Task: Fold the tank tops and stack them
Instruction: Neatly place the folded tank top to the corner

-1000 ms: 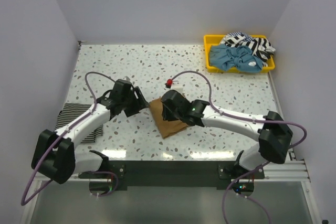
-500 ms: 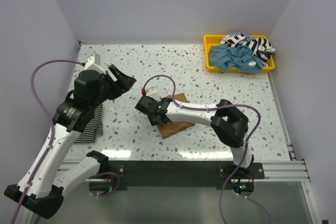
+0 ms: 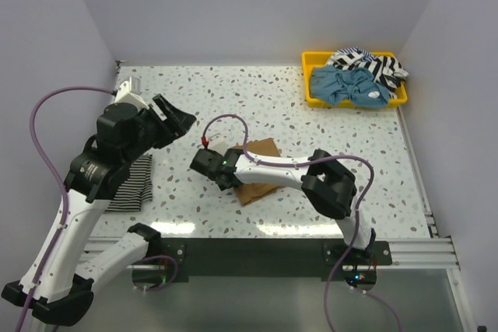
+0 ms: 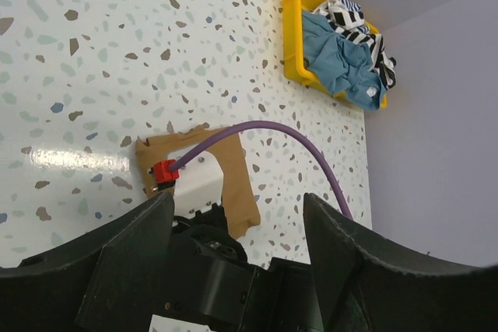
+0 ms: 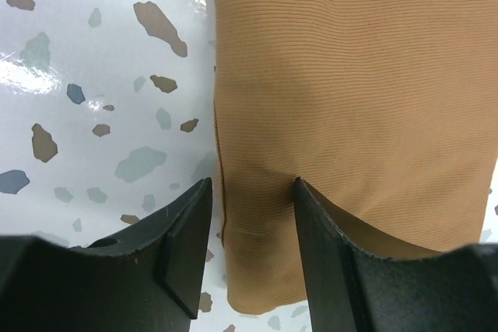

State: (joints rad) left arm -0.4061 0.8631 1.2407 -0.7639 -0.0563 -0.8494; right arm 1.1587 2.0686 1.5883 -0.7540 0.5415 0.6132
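The left gripper [image 3: 173,115] is raised above the left part of the speckled table [image 3: 311,130], its jaws spread wide with nothing between them; its own camera looks down past both dark fingers [image 4: 132,246] at the table far below; the right gripper [image 5: 250,184] is low over the middle of the table, reached across toward the left, and its jaws stand apart without pinching anything; the tan top [image 5: 350,75] lies folded and flat under it, with the left edge of the cloth running up just inside the gap between the two fingers; whether the fingertips touch the cloth I cannot tell; from above, the right arm lies across this top, so that only its far corner and near edge show on either side; a purple cable with a red plug [image 4: 163,170] loops over the same spot; the striped top [image 3: 134,184] lies flat near the left edge of the table, partly hidden by the left arm and well apart from the tan one; in the far right corner sits the yellow tray [image 3: 307,79], holding a crumpled blue top [image 3: 346,85] in front and a second striped top [image 3: 369,61] bunched behind it against the far rim.
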